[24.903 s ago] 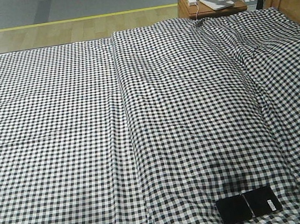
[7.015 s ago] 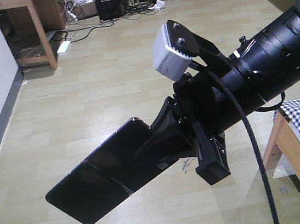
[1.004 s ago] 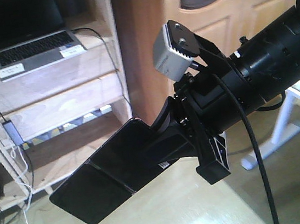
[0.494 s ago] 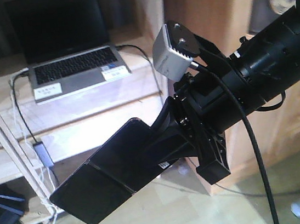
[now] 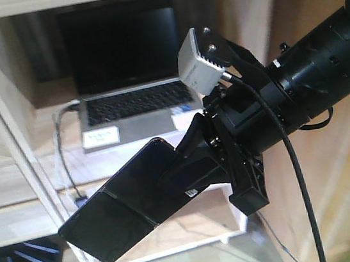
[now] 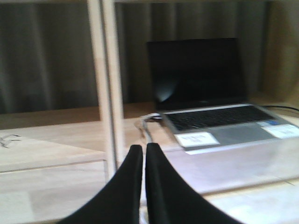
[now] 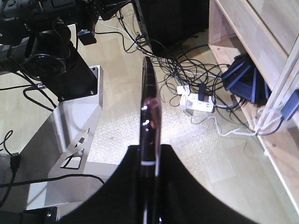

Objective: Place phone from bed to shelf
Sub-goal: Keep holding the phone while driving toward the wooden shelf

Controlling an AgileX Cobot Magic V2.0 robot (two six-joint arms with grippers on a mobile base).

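The slim black phone [image 5: 117, 206] hangs in the air in front of the shelf [image 5: 19, 215], clamped at one end by my right gripper [image 5: 180, 172]. It slopes down to the left, with its free end lowest. In the right wrist view the phone [image 7: 150, 105] shows edge-on, pinkish, between the shut fingers of the right gripper [image 7: 150, 150], above the floor. My left gripper [image 6: 142, 150] is shut with nothing in it and points at the shelf [image 6: 51, 140]. The bed is out of view.
An open silver laptop [image 5: 136, 107] with a black screen sits on a shelf board straight ahead, and also shows as the laptop [image 6: 205, 93]. A pale upright post [image 6: 107, 93] divides the shelf. Below lie tangled cables, a white power strip [image 7: 198, 101] and blue items [image 7: 243, 77].
The shelf and laptop have slid rightward into the middle of the front view and look nearer. The phone stays clamped the same way in my right gripper.
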